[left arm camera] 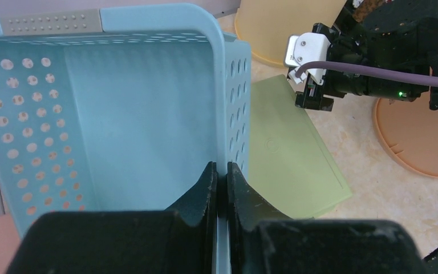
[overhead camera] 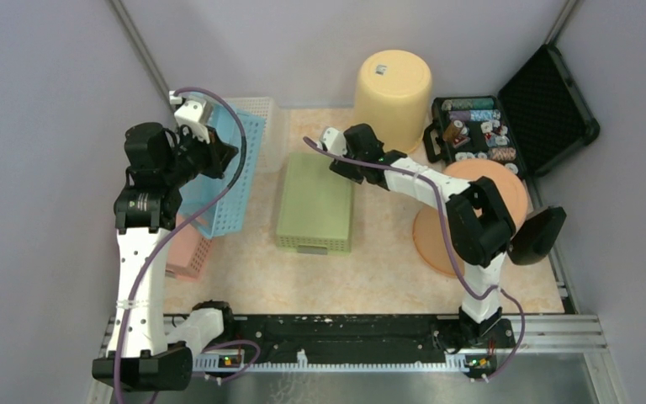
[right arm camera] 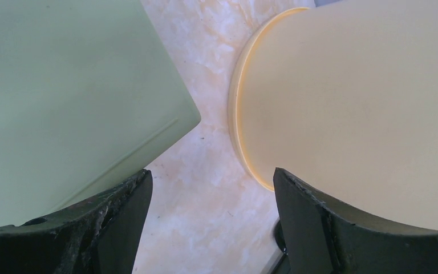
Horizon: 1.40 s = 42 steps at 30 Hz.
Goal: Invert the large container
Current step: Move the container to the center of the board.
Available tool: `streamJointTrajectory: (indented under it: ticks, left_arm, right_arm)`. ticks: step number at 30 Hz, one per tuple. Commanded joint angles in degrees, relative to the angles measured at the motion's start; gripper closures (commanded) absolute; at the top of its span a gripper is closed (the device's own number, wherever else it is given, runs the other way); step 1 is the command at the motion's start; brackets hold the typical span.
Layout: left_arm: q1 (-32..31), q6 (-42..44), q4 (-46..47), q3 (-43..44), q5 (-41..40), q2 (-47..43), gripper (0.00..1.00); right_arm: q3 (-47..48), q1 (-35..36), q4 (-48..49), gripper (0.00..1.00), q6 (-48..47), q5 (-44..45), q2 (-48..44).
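– Blue, the large container? Where is it?
– Yes, the light-blue perforated plastic basket (left arm camera: 120, 131). It sits at the left of the counter (right arm camera: 205, 57), tipped up steeply, and the left wrist view looks straight into its hollow.
– What has hold of it?
– The left tool (left arm camera: 221, 168). Its jaws are pinched nearly together over the thin rim of one long side wall. I cannot tell whether the low end touches the counter. A pink basket (overhead camera: 189, 252) lies just beside that end.
– And the right tool (right arm camera: 210, 174)?
– Spread wide with nothing between the jaws. It is well apart from the blue basket and hangs over the bare strip of counter between two other things.
– Which two?
– A pale green rectangular plastic bin (right arm camera: 63, 97), bottom up, lies to the basket's right. A yellow round plastic bucket (right arm camera: 348, 108), also bottom up, stands farther back.
– Anything beyond that?
– An orange round basin (overhead camera: 513, 189) lies at the right, and an open black case (overhead camera: 547, 101) sits in the far right corner.
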Motion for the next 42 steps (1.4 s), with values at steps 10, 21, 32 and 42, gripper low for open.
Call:
streamJointTrajectory:
  ticks: [10, 21, 32, 42]
  left_arm:
    - [1.1, -0.4, 5.6, 0.4, 2.9, -1.8, 1.0]
    - [4.2, -1.8, 6.8, -1.0, 5.3, -2.6, 1.0]
    - [7.0, -3.0, 7.6, -2.3, 8.0, -3.7, 1.0]
    - [7.9, -3.4, 8.2, -3.0, 9.1, -4.1, 1.0]
  right_arm:
    - [-8.3, 6.0, -5.1, 0.19, -6.6, -7.9, -23.2]
    - [-23.0, 22.5, -5.8, 0.18, -10.1, -17.9, -30.5]
    - [-21.0, 23.8, 1.0, 0.18, -5.1, -10.5, -18.1]
    - [-17.3, 23.3, 2.4, 0.18, -2.3, -4.7, -12.3]
